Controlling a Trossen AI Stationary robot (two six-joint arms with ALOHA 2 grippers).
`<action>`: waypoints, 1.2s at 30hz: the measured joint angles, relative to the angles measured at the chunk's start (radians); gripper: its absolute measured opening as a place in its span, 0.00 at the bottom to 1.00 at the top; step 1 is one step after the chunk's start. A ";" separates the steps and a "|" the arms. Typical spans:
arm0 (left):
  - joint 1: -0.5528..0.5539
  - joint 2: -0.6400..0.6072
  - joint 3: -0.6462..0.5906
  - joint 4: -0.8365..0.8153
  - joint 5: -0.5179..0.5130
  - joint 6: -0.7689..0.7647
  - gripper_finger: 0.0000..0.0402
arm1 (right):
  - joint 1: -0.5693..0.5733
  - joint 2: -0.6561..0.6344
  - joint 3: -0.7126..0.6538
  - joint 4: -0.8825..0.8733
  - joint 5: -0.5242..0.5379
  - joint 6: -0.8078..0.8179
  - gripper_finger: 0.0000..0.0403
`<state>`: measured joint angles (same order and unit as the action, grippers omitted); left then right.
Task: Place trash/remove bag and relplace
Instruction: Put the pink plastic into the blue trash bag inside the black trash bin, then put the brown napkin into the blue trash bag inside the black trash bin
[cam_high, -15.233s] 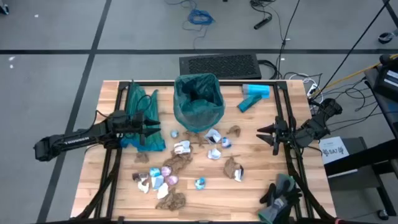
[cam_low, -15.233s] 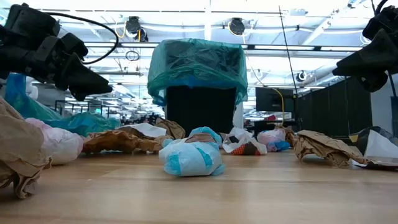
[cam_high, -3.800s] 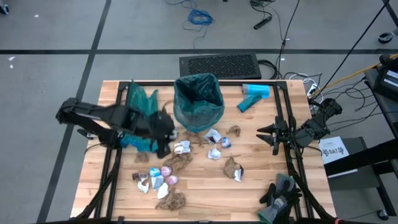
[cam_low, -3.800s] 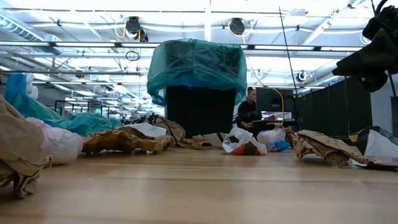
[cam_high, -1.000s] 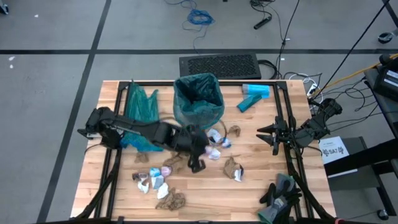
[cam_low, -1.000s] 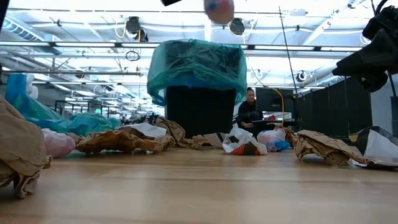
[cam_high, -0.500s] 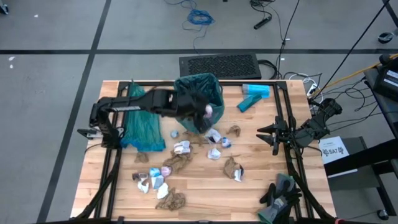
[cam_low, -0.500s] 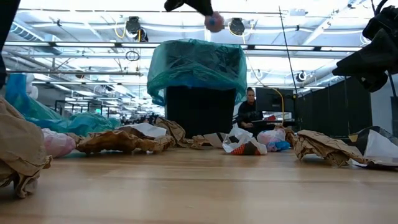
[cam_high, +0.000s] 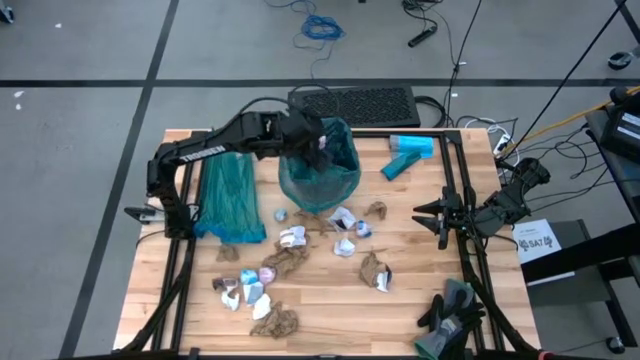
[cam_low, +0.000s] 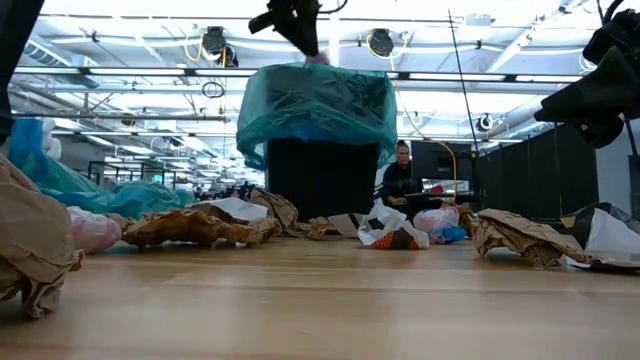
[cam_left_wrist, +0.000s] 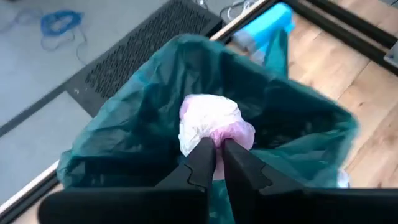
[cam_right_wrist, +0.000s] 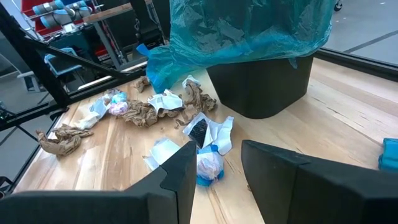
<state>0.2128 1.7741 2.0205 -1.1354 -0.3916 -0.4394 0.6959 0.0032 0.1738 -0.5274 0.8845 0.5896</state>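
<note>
Above the bin, at the table's far edge near its middle: left gripper, narrow dark fingers nipped on a soft, crinkled white-and-pink wrapper, puffed into a round wad, over the open mouth. Seen low, same gripper just over the rim. Bin itself dark and boxy, draped in a thin, glossy, wrinkled teal liner bunched loosely over the sides.

Remaining trash strewn across the pale, plank-grained wood between the bin and the near edge: crumpled brown paper, matte and creased, mixed with small white, light-blue and purple wrappers, shiny and knotted.

Toward the left edge, a limp spare teal bag spread flat. At the far right corner, a solid light-blue pack, angular and smooth. At the near right corner, dark gloves in a heap.

At the right edge, right gripper, blocky fingers parted and holding nothing, well clear of the scraps. Black frame rails along both sides of the table. Beyond the far edge, a person seated in the room behind.
</note>
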 joint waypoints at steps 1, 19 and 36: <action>0.006 0.000 0.000 -0.013 0.007 -0.004 0.12 | 0.000 0.000 0.000 0.000 0.000 0.000 0.30; -0.148 -0.033 0.001 -0.097 0.224 0.005 0.28 | 0.000 0.000 0.000 0.000 0.000 0.000 0.30; -0.627 -0.042 -0.272 -0.163 0.078 -0.084 0.28 | 0.000 0.000 0.000 0.000 0.000 0.000 0.30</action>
<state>-0.4137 1.7321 1.7487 -1.2985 -0.3134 -0.5234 0.6958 0.0032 0.1738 -0.5274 0.8845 0.5896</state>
